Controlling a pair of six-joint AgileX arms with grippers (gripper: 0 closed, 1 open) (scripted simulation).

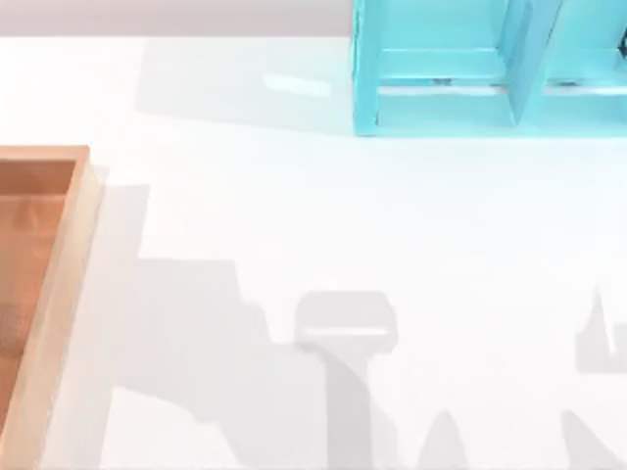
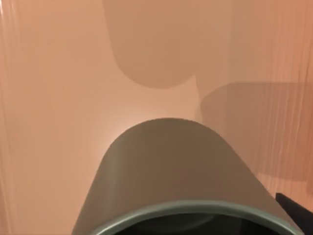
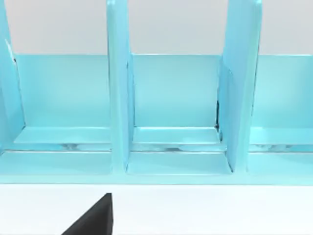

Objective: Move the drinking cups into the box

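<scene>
The olive-grey cup (image 2: 176,171) hangs over the orange floor of the box (image 1: 54,284), which sits at the table's (image 1: 294,215) left edge; whether the left jaws grip it I cannot tell. Lower it until its base meets the floor before letting go. The blue shelf (image 3: 146,122) faces the right wrist; those jaws cannot be judged.

White table (image 1: 294,196), cyan shelf unit (image 1: 470,69)

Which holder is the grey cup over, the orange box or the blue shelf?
The box: its orange floor lies behind the cup; the shelf is cyan, standing apart.
</scene>
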